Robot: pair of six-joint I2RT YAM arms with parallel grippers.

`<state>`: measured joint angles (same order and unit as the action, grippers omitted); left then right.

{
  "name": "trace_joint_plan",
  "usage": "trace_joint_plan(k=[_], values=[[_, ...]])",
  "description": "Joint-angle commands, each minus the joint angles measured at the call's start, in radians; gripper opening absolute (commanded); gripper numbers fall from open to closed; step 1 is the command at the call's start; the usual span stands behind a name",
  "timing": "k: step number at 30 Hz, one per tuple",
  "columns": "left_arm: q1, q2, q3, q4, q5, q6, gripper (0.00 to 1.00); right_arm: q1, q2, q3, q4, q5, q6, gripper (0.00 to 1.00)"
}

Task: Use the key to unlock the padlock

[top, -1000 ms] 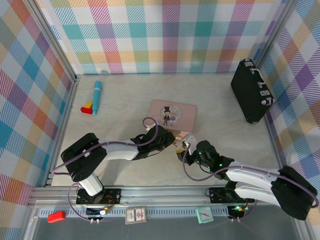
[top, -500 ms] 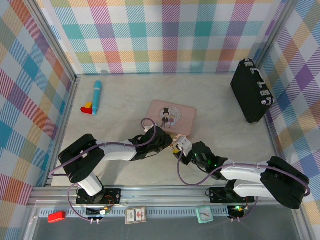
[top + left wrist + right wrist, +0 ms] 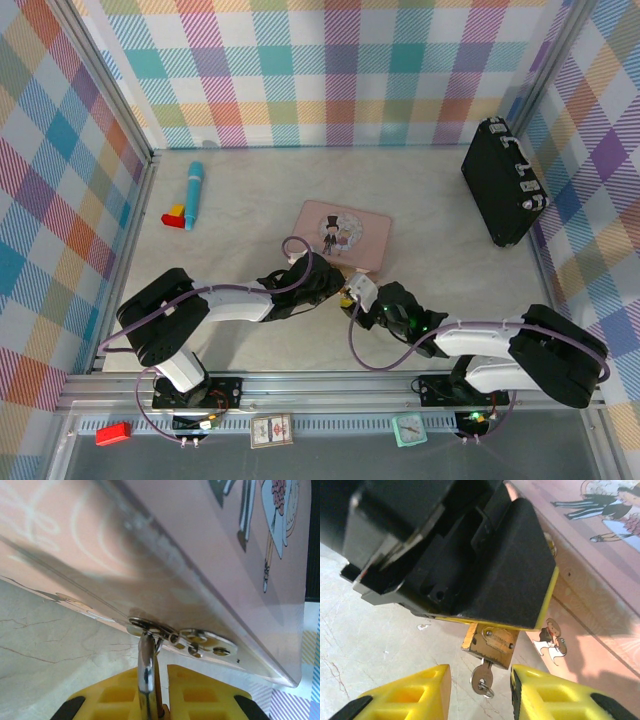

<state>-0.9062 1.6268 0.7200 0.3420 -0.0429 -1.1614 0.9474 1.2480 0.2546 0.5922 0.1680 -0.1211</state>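
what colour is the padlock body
The padlock body is brass-gold, shown best in the right wrist view.

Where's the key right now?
In the right wrist view, the key hangs from the underside of the padlock, between the yellow fingers of the right gripper, beside the pink tin.

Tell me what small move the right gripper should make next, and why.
Probably close the right gripper on the key. The key sits in the keyhole of the padlock, between the open yellow fingers, while the left gripper holds the padlock steady.
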Motion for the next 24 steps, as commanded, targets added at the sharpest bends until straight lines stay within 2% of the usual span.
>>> trace_joint_plan(k=[1, 17, 24], values=[[0.007, -0.035, 0.013, 0.092, 0.017, 0.016, 0.00, 0.010, 0.026, 0.030, 0.031, 0.010, -0.022, 0.35], [0.001, -0.019, 0.011, 0.113, 0.032, 0.000, 0.00, 0.010, 0.090, 0.063, 0.074, 0.057, 0.015, 0.15], [0.000, -0.022, 0.013, 0.109, 0.032, 0.002, 0.00, 0.012, 0.071, 0.054, 0.078, 0.074, 0.097, 0.07]])
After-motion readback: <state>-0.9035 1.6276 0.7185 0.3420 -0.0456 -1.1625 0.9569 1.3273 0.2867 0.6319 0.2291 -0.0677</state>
